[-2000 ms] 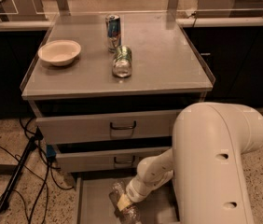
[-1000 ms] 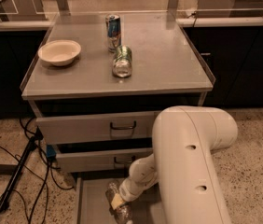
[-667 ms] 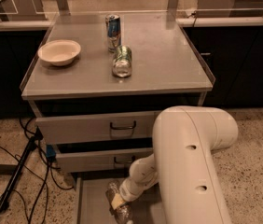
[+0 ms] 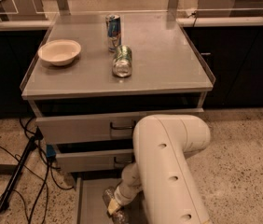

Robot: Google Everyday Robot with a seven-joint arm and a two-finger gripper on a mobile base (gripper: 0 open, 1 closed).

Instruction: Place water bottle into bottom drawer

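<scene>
The water bottle [image 4: 109, 195], clear and crinkled, lies low inside the open bottom drawer [image 4: 88, 200], near the middle of its grey floor. My gripper [image 4: 114, 206] is at the end of the white arm [image 4: 169, 167], which reaches down into the drawer from the right. The gripper is shut on the water bottle and holds it just above or on the drawer floor. The arm hides the right part of the drawer.
On the cabinet top stand a cream bowl [image 4: 59, 52], an upright blue-and-silver can [image 4: 113, 27] and a green-and-silver can [image 4: 122, 61] on its side. The two upper drawers [image 4: 85, 127] are closed or nearly so. Cables and a stand leg [image 4: 19, 171] lie on the floor to the left.
The arm has swung left and lower, and the gripper with the bottle has shifted slightly left inside the bottom drawer. The things on the cabinet top have not moved.
</scene>
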